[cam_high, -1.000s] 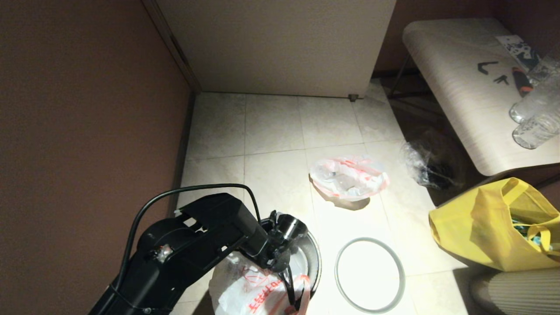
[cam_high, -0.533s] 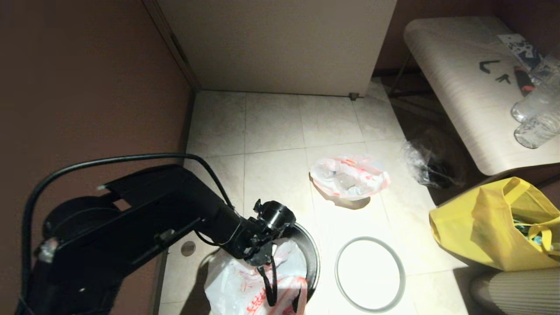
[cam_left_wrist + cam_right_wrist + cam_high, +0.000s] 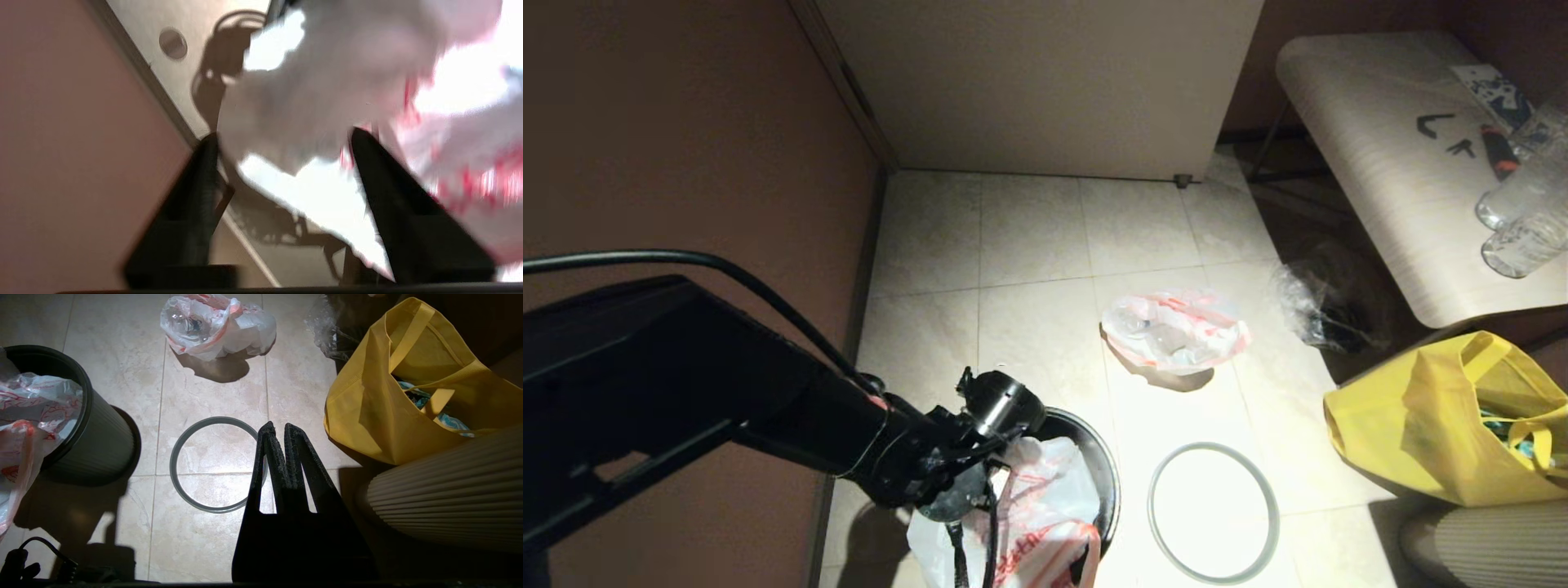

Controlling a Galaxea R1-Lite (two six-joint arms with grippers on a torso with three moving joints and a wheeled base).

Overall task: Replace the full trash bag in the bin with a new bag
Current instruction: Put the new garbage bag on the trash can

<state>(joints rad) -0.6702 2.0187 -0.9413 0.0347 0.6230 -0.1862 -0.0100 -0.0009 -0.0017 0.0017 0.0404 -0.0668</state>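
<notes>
Left tool (image 3: 970,559): we see its fingers spread apart over the new bag (image 3: 1033,510), at the bin's left rim.
New bag: draped in and over the bin (image 3: 1104,474) mouth.
Right tool (image 3: 279,430): fingers pressed together, hovering short of the grey ring (image 3: 212,463) beside the bin.
Full trash bag (image 3: 1174,331): on the floor (image 3: 1029,245) beyond the ring.
Yellow tote (image 3: 1454,425): right of the ring.

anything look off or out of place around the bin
The grey ring rim lies flat on the floor tiles beside the small black round bin, not on it. The thin white red-printed new bag hangs half out, draped over one side.
</notes>
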